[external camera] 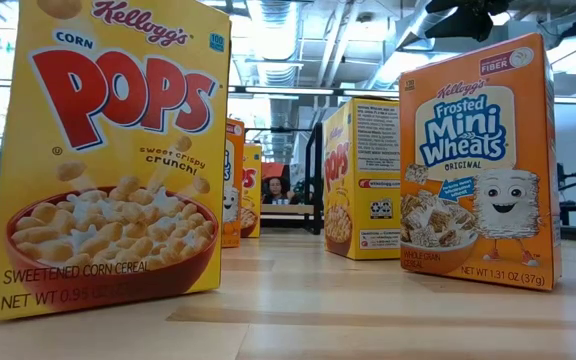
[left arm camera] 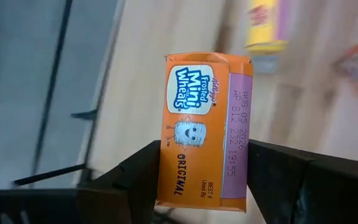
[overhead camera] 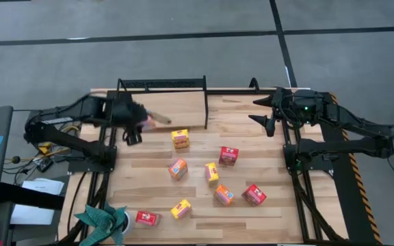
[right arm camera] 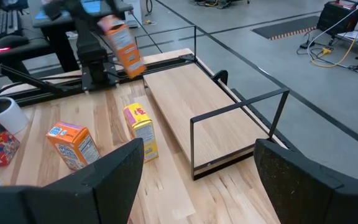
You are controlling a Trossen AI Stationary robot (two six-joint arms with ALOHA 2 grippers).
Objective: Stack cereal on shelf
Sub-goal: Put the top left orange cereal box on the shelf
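Cereal box (left arm camera: pixel 205 127) clamped in left hand (left arm camera: pixel 205 180) above wooden table (overhead camera: pixel 252 137), apparently by shelf (overhead camera: pixel 176 102).

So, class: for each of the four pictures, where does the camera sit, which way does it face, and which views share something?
High view: overhead, straight down on the table, both arms showing.
Low view: table height, level past cereal boxes; no arm clearly shows.
Left wrist view: looks past the left gripper clamping a Mini Wheats box.
Right wrist view: past the open right gripper toward the shelf.
Shared: the right wrist view also shows that held box.
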